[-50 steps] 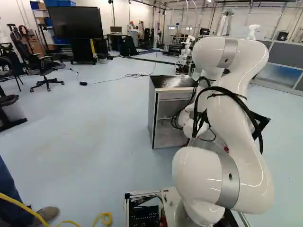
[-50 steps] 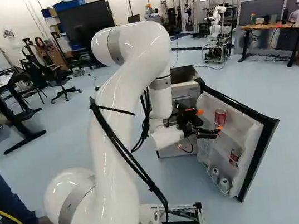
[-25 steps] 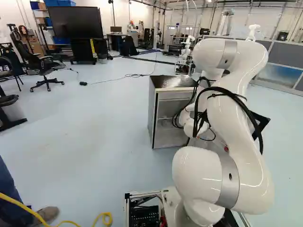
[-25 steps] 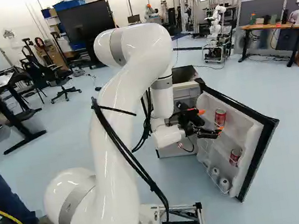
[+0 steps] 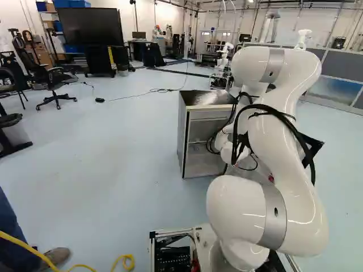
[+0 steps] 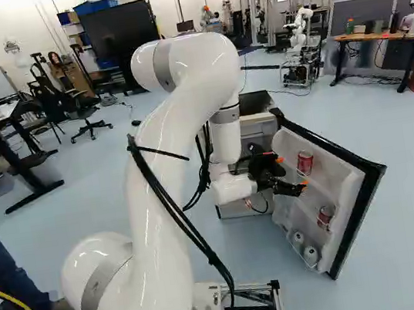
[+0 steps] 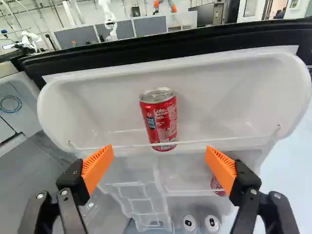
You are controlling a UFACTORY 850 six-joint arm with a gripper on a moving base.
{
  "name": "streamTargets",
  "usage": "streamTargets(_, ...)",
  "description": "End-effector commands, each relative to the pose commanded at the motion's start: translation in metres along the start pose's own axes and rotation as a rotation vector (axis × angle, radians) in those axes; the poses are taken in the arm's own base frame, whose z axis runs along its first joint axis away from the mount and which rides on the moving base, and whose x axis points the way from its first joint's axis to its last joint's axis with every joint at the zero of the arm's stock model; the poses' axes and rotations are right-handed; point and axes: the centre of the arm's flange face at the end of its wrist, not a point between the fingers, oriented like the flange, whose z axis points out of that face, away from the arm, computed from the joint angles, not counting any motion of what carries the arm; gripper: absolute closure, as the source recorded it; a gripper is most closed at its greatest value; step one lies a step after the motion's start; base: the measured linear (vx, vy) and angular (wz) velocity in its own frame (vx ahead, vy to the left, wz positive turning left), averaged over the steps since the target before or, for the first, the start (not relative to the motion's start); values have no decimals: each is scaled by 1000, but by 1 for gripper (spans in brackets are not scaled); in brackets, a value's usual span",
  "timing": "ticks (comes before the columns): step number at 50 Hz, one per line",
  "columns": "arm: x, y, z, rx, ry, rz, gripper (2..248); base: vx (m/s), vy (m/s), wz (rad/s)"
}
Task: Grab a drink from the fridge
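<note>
- Pincer (image 6: 290, 170) wide apart, nothing btwn its pads; it's by the open fridge door (image 6: 352, 189), R base view.
- Task's thing: red can (image 7: 161, 122), stood upright in the door's top bin (image 7: 219, 102), thin rail (image 7: 122, 146) across the can's lower part.
- Wrist view: can is ahead of the pincer (image 7: 159, 154), lined up w/ the gap btwn the orange pads, not touched by either.
- 2nd red can (image 6: 326, 216) in the bin below, partly hidden behind one finger in wrist view.
- 2 white-topped cans (image 6: 298, 238) (image 6: 310, 255) lower still, side by side at door's bottom.
- Fridge (image 5: 184, 133) stands on the floor (image 5: 113, 153), door swung out to the R side in R base view.
- Arm (image 6: 157, 209) reaches fwd from base, black cables (image 6: 181, 213) hanging along it.
- Bkgd, R base view: big screen (image 6: 123, 35), desk (image 6: 380, 37) w/ small stuff on it, another robot (image 6: 298, 32).
</note>
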Motion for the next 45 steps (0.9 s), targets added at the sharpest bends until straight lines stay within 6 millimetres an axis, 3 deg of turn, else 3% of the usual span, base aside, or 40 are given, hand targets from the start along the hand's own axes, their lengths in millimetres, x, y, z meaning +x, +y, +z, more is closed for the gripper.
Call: streamTargets(45,-14,3,-1,-35,-158,0,3,0,0,0)
